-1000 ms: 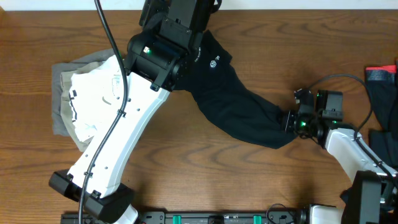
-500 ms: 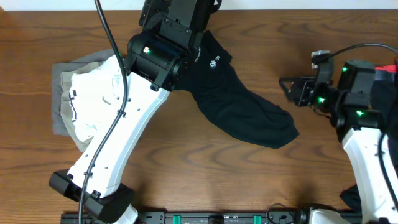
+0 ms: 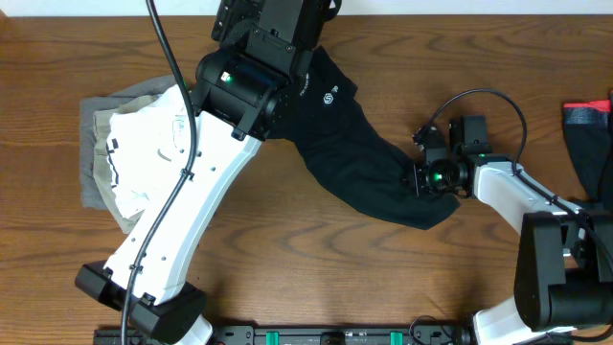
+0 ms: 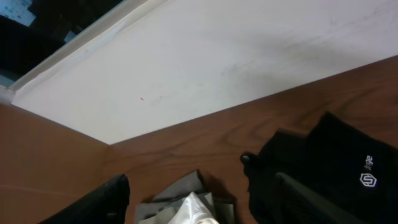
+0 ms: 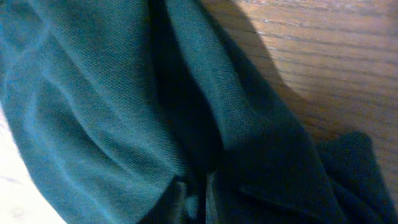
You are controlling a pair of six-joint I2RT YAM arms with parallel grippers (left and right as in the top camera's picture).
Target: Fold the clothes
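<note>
- The black shirt (image 3: 364, 163) carries a small white round logo (image 3: 328, 97) on its chest. I see it as an emblem only, with no letters I can read.
- In my left wrist view, a short line of white lettering (image 4: 368, 163) stands just beside that logo, too small for me to read.
- The white garment (image 3: 144, 158) shows small dark marks (image 3: 113, 146) near its edge, and I cannot make them out as words.

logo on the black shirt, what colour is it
White logo on the black shirt, clearest in my left wrist view.
</note>
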